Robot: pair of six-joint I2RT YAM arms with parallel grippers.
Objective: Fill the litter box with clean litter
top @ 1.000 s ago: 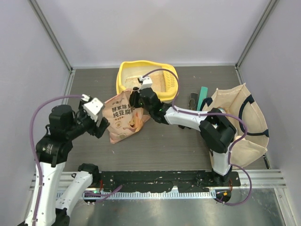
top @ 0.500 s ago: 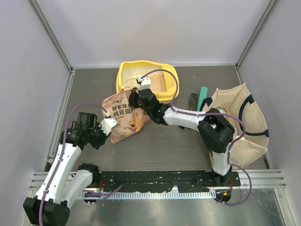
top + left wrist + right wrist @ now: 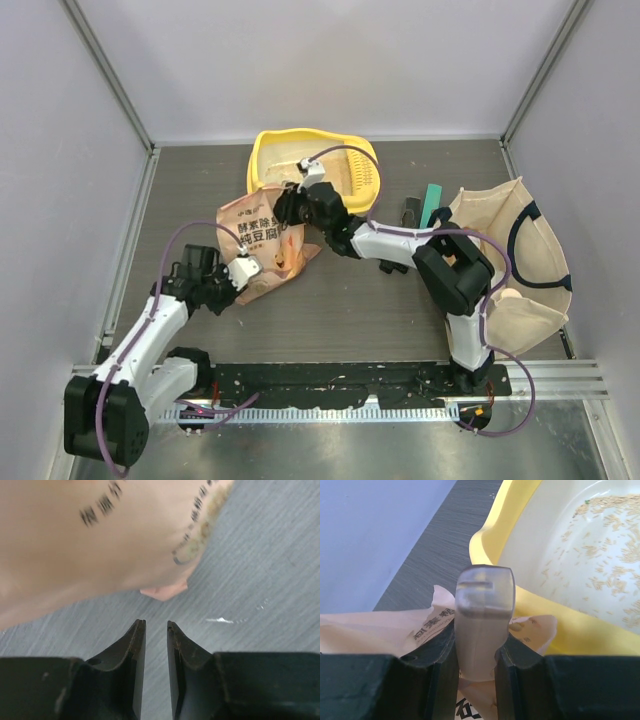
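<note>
The yellow litter box [image 3: 262, 160] stands at the back of the table, and its rim [image 3: 555, 630] crosses the right part of the right wrist view. A few pale granules of clean litter [image 3: 615, 555] lie scattered on its whitish floor. The peach litter bag [image 3: 262, 248] leans in front of the box. My right gripper [image 3: 287, 205] [image 3: 476, 639] is shut on a grey clip-like piece [image 3: 482, 605] at the bag's top edge. My left gripper [image 3: 243, 270] [image 3: 156, 624] sits low at the bag's near-left corner [image 3: 165, 591], its jaws a narrow gap apart and empty.
A yellow slotted ledge is built into the box's right end. A cream canvas tote [image 3: 500, 250] with dark handles lies open at the right. A dark object [image 3: 410, 211] and a green strip [image 3: 431, 205] lie between tote and box. Grey walls enclose the table.
My left arm has dropped down and swung in to the bag's lower corner, and its jaws have narrowed from wide open. The right gripper has kept its hold and shifted little.
</note>
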